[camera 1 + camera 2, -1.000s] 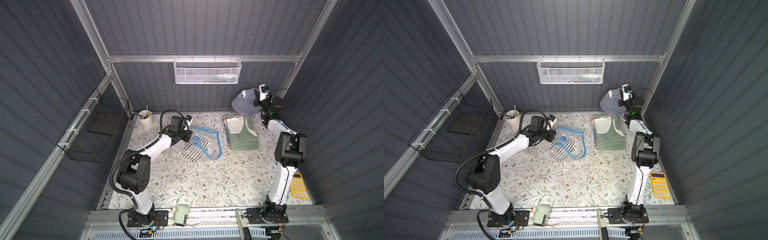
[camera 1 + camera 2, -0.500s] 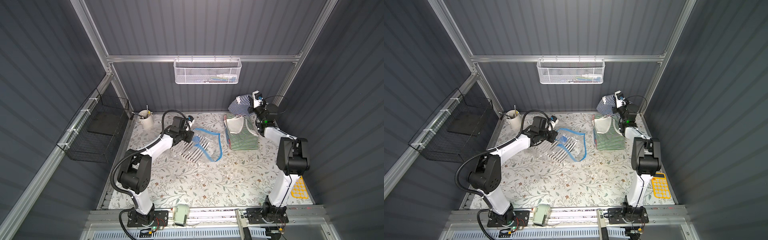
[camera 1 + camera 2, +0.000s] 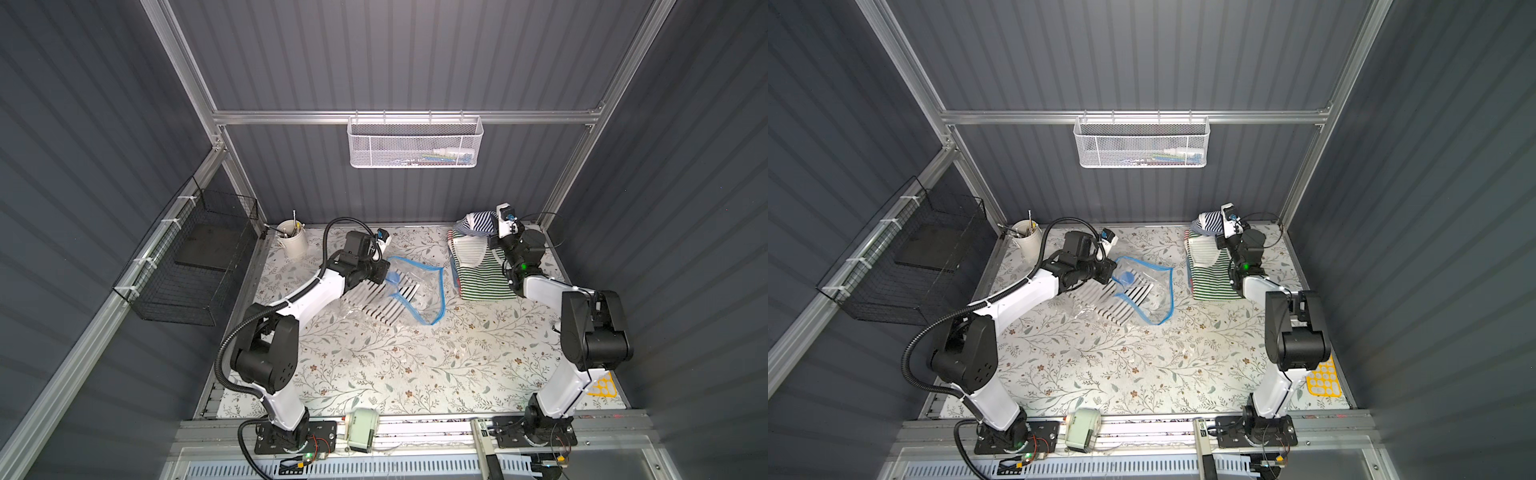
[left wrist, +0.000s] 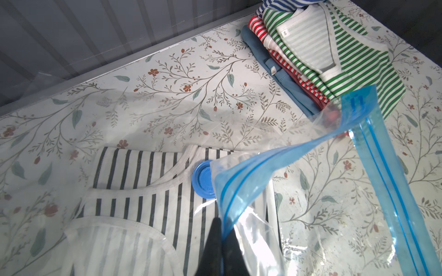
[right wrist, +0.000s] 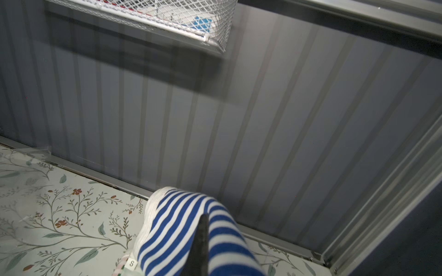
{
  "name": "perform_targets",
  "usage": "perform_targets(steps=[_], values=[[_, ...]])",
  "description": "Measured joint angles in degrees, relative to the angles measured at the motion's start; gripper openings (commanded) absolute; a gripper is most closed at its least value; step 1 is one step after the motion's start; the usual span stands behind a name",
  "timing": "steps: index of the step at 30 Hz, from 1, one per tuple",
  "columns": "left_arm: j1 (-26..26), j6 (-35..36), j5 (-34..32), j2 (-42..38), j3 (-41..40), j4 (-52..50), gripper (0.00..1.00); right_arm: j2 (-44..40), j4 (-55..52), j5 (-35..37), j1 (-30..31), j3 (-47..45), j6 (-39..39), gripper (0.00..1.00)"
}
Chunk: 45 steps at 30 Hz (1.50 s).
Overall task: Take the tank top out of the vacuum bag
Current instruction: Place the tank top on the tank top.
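Clear crinkly plastic, the bag (image 3: 419, 293) lies near the middle of the floral table (image 3: 374, 365), between the two arms. Its blue zip strip (image 3: 441, 291) curls up off the surface. The left gripper (image 4: 222, 229) has its fingers pressed together on the bag's edge, right at the end of the strip, and holds that corner raised. Just past the fingertips sits the round blue cap (image 4: 203, 179). A black-striped top (image 4: 143, 181) lies flat beneath the cap. It seems to be inside the bag, though the film is too clear to be sure where it ends.

At the far right corner a pile (image 3: 482, 278) of folded tops rests on the table, green stripes uppermost. The right gripper (image 5: 203, 222) is above the pile's far end, close to the back wall. Its fingers are closed on a blue-striped top (image 5: 181, 215), which bunches and drapes over them and touches the pile. The pile and the bag are apart.
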Motion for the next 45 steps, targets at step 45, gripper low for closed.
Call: perform_targets(steps=[45], values=[[-0.3, 0.0, -0.2, -2.2, 0.0, 0.0, 0.0, -8.0, -58.4, -10.7, 2.1, 1.9, 48.5, 0.32]])
